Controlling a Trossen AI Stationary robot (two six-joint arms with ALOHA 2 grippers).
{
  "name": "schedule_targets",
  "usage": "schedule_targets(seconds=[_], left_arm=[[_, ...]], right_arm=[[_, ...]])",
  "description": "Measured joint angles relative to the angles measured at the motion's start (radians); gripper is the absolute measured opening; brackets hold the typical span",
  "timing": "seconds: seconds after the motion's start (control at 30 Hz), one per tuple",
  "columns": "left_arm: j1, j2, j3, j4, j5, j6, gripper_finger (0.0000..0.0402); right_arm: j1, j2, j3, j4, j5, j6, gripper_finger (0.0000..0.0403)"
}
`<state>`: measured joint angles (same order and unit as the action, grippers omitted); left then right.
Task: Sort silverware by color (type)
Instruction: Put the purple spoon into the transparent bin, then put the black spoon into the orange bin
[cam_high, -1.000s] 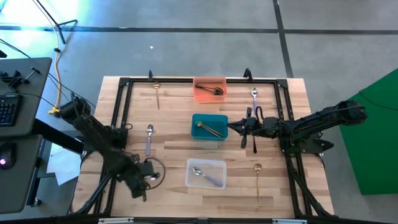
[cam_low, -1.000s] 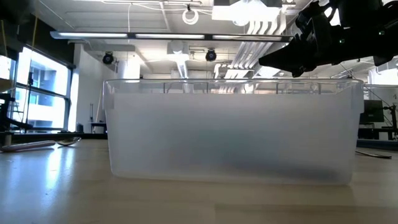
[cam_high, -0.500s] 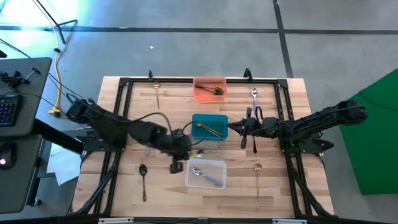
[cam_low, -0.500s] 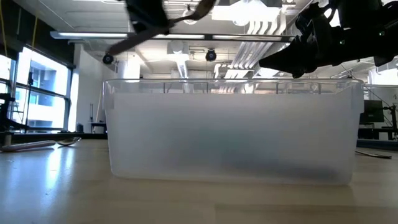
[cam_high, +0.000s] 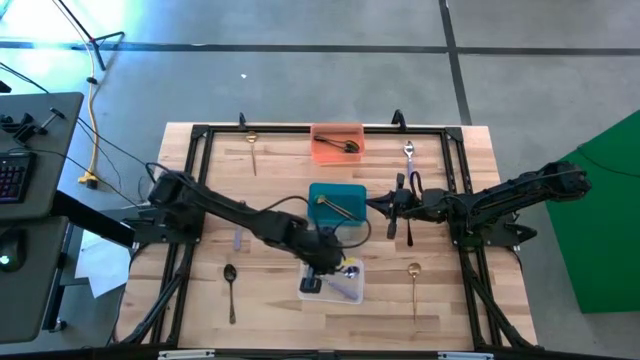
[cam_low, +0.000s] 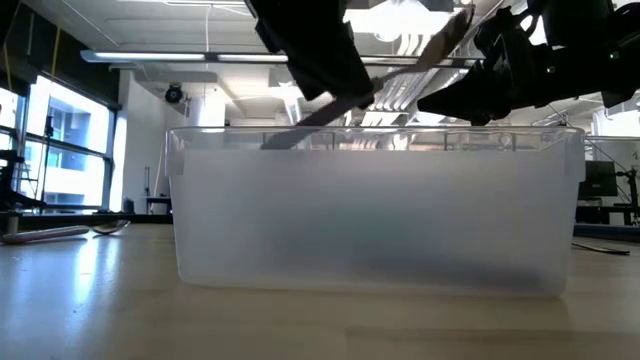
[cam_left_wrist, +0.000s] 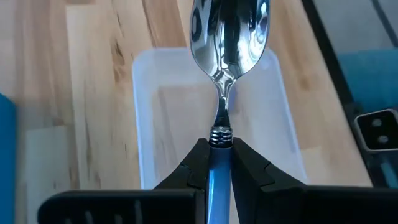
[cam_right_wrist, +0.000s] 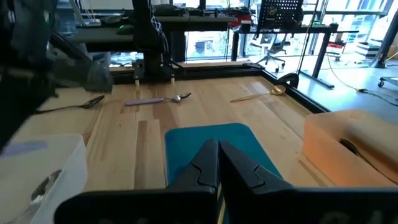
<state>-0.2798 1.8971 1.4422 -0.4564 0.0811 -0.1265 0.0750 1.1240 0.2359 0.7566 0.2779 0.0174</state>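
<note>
Left gripper: I clamp the silver spoon by its handle, over the clear bin, ready to drop.
Right gripper: pinched closed, waiting by the teal bin.

Left arm stretched toward the table's middle, its hand pinched closed; right hand closed, arm folded at right

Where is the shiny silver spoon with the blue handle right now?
The shiny silver spoon with the blue handle is pinched in the left gripper, held above the clear plastic bin at the table's front middle, in front of the teal bin.
</note>
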Motion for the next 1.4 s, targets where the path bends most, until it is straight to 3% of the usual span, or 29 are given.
schedule_targets(seconds=[0.53,0.8,0.93,1.1,1.4], left_arm=[[-0.012,0.099,0.001,-0.104,0.0,0.025,0.0022],[-0.001,0.089,0.001,-0.101,-0.005,0.022,0.0115],[-0.001,0.047,0.0,-0.106,-0.025,0.061,0.0134],[-0.011,-0.028,-0.078,-0.017,-0.064,0.093,0.0103],[0.026,-0.269,-0.492,0.521,-0.044,-0.01,0.0005]], right_arm=[[0.0,0.0,0.0,-0.01,0.0,0.005,0.0],[0.0,0.0,0.0,-0.018,0.0,0.022,0.0],[0.0,0.0,0.0,-0.038,0.0,0.066,0.0],[0.0,0.0,0.0,-0.043,0.014,0.072,0.0],[0.0,0.0,0.0,-0.057,0.046,0.102,0.0]])
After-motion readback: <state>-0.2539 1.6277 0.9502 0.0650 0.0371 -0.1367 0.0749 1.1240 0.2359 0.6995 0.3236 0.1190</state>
